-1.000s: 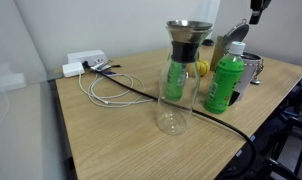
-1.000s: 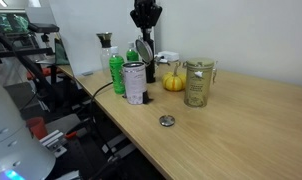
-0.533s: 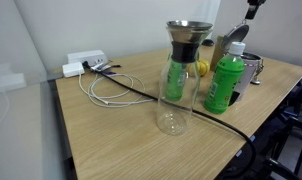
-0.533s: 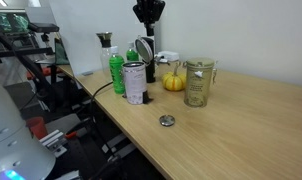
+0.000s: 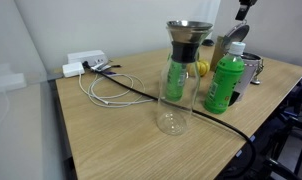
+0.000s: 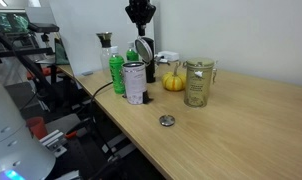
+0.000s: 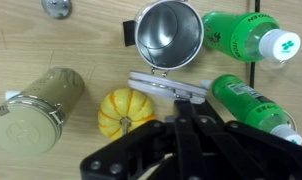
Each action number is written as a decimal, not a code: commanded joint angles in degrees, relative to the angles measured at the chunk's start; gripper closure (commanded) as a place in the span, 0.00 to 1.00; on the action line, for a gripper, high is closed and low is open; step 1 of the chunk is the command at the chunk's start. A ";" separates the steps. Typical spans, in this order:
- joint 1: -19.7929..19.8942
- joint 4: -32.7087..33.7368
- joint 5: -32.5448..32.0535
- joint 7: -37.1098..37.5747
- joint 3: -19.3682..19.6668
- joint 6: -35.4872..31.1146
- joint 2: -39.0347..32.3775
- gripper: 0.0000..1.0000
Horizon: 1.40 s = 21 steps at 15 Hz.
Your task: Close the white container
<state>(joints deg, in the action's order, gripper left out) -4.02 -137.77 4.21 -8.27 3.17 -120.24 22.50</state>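
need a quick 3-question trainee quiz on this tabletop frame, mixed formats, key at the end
1. True or false: the white container has its lid down.
2. In the wrist view, what colour is the cap showing on the green bottle?
3. In an exterior view, what stands between the white container and the glass jar? A. green bottle B. small pumpkin C. nothing

Key: 1 false, the lid stands flipped up; 2 white; 3 B.
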 commanded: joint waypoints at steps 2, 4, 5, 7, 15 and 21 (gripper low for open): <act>-1.25 -1.34 3.78 -6.17 0.37 -0.68 0.07 1.00; -1.40 -1.62 4.07 -7.70 0.35 -0.52 -0.09 1.00; -1.36 -1.80 3.97 -8.36 0.37 -0.39 -0.11 1.00; -1.01 -2.02 3.27 -9.24 0.43 -0.45 -0.24 1.00; -0.54 -1.26 3.71 -10.17 1.82 3.45 -0.72 1.00; -0.10 -0.36 4.76 -11.18 3.31 15.41 -0.13 1.00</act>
<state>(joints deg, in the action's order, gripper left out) -4.92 -138.97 7.20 -17.26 6.12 -109.74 22.26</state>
